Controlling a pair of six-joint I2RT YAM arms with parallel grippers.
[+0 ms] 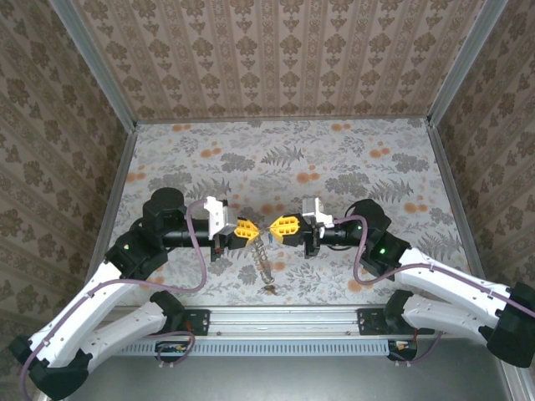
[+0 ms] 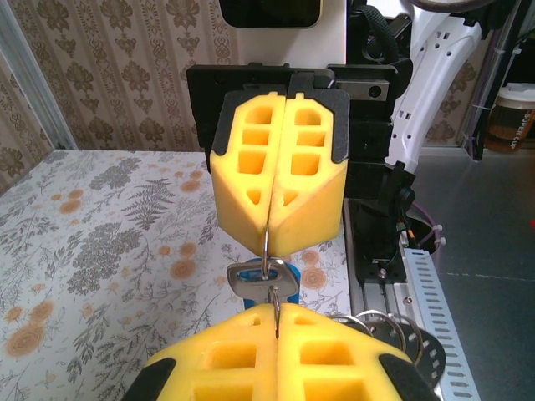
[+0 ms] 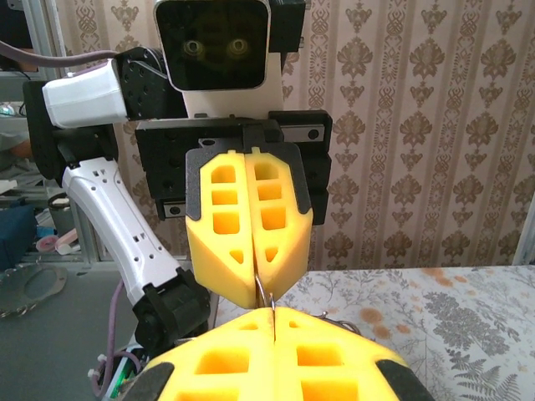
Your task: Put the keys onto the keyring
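Floral tablecloth (image 1: 334,159), damask wallpaper walls (image 1: 276,50), alu rail (image 1: 284,316) at near edge

The fingers of the left gripper (image 2: 276,322) and the right gripper (image 2: 272,238) are matt yellow moulded plastic, faintly grainy, backed by matt black plates. The keyring (image 1: 262,257) is thin, silvery metal chain with a brass-coloured end piece. The keys (image 2: 261,282) show bare shiny metal and a glossy blue head. The arm shells (image 1: 92,309) are smooth, glossy white plastic. The table (image 1: 351,167) has a matt floral-printed cover.
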